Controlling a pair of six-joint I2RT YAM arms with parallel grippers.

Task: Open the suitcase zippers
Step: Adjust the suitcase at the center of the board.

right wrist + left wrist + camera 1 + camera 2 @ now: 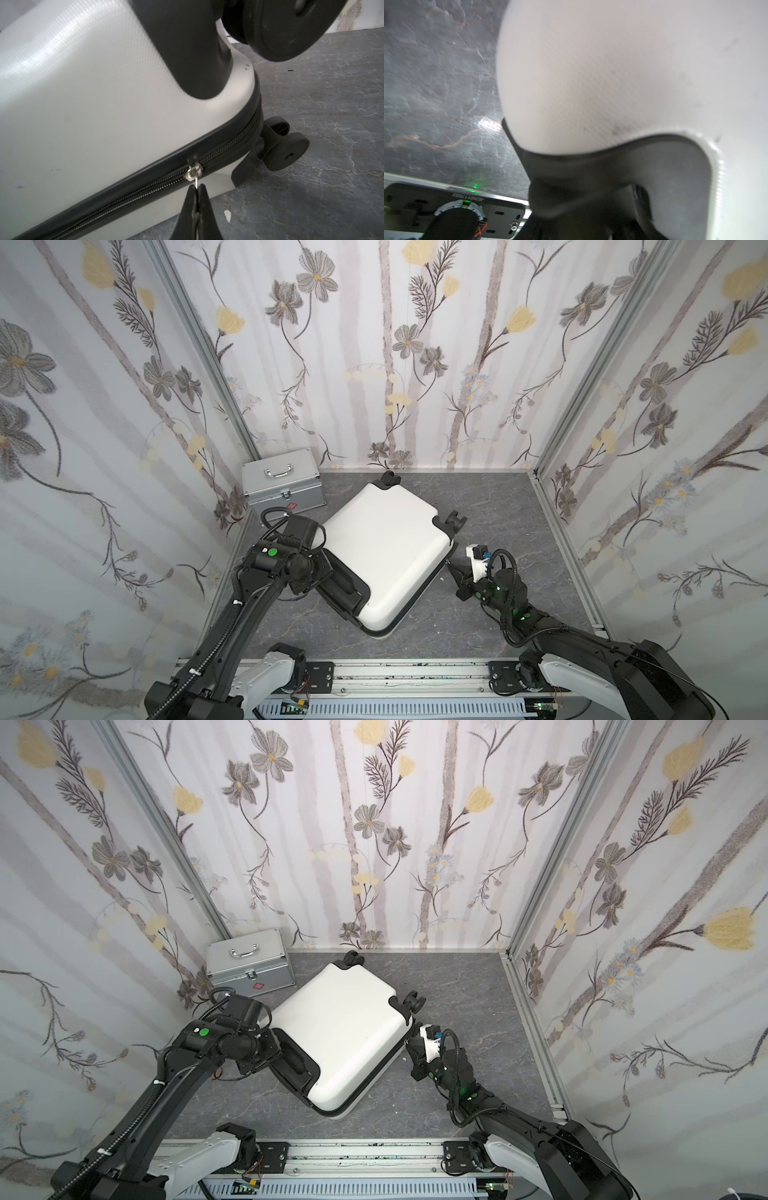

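suitcase (386, 547): white hard shell. The right gripper (196, 186) has it by the zipper pull (196, 182), tips pinched tight on the thin metal tab.
slider (193, 173): silver, touching the tab just above the tips; teeth look parted on the side of it away from the wheels.
zipper band (124, 197): dark, runs along the seam between the two white shells and curves round the corner by the wheels (286, 151).
right gripper, top view: tips (451, 568) meet the suitcase's edge at its 4 o'clock.
left gripper (324, 570): at the black handle recess (347, 589), 8 o'clock end of the suitcase. The wrist view shows the white shell and the black recess rim up close; the jaws are part open.
suitcase position: lies flat mid-tabletop in both top views (336, 1027), turned diagonally, wheel pairs at 12 o'clock (390, 477) and 2 o'clock (455, 520).
aluminium case (282, 485): silver, red cross, lid handle; at the suitcase's 10 o'clock in the far corner, apart from it.
tabletop (519, 531): grey marble pattern.
walls (395, 344): floral paper on three sides.
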